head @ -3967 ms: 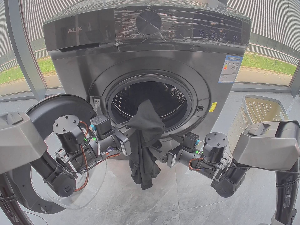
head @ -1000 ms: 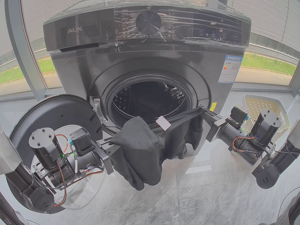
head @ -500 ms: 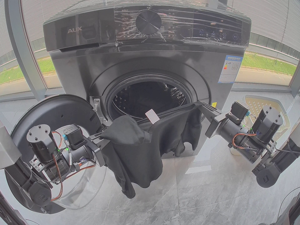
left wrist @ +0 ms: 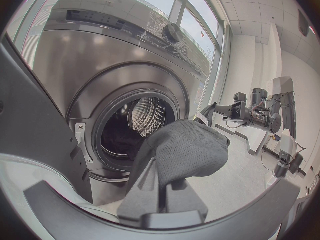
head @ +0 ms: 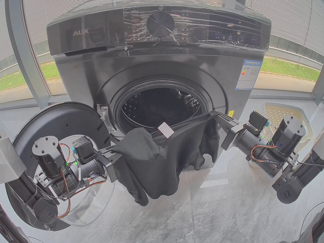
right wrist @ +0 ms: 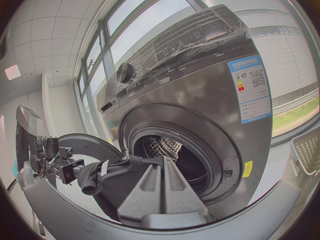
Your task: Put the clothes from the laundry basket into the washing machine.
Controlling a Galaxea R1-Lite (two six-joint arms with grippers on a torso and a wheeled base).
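A black garment (head: 162,159) with a white tag (head: 165,129) hangs stretched between my two grippers, in front of and below the washing machine's open drum (head: 160,108). My left gripper (head: 114,152) is shut on its left end, a bunched dark mesh fold (left wrist: 190,150). My right gripper (head: 216,116) is shut on its right edge (right wrist: 146,160) near the drum's rim. The garment's lower part dangles above the floor. The grey washing machine (head: 158,61) faces me, with dark cloth visible inside the drum (left wrist: 116,140).
The round washer door (head: 57,125) stands swung open at the left, behind my left arm. A cream laundry basket (head: 287,113) sits on the floor at the right, behind my right arm. Grey tiled floor (head: 202,210) lies open in front.
Over the past seconds the right gripper took the garment's edge and drew it up and right, spreading it. In the last half second the left end dropped and shifted slightly right.
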